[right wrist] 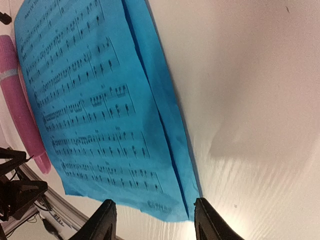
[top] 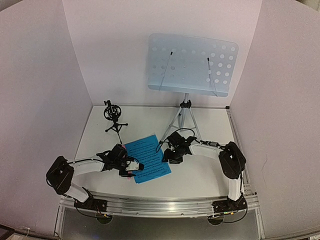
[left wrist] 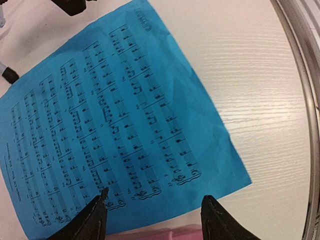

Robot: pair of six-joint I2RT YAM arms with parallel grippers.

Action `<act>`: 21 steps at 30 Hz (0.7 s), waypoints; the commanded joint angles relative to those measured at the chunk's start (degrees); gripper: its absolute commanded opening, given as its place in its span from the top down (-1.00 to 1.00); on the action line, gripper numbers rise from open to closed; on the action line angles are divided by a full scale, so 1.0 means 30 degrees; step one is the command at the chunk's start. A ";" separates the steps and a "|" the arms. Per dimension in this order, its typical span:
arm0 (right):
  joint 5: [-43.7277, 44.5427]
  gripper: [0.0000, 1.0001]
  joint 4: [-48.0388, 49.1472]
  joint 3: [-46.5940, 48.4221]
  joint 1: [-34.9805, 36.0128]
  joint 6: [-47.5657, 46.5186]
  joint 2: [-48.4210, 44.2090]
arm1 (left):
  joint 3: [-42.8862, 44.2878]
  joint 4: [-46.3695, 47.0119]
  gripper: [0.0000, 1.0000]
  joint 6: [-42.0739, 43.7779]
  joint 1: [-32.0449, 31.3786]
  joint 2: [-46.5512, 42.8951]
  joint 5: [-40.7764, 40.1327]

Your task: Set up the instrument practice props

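Observation:
Two bright blue sheet-music pages (top: 147, 157) lie stacked and slightly offset on the white table. In the right wrist view the upper page (right wrist: 90, 100) overlaps the lower page (right wrist: 172, 145). My left gripper (top: 134, 167) (left wrist: 155, 200) hovers open over the pages' left edge, with the pink microphone (left wrist: 165, 234) lying just below its fingers. The microphone (right wrist: 17, 95) rests along the pages' side. My right gripper (top: 167, 152) (right wrist: 155, 202) stands open with the pages' near right corner between its fingertips. The pale-blue music stand (top: 192, 65) stands at the back, and the black mic holder (top: 114, 117) at the back left.
The stand's silver tripod legs (top: 185, 120) spread just behind my right gripper. A metal rail (top: 160, 205) (left wrist: 300, 75) runs along the table's near edge. White walls enclose the table on three sides.

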 commanded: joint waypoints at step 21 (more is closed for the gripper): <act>-0.1292 -0.03 -0.0047 -0.1033 0.0704 0.0864 0.0632 | -0.0293 0.0565 -0.25 0.2948 -0.2462 0.1751 0.0047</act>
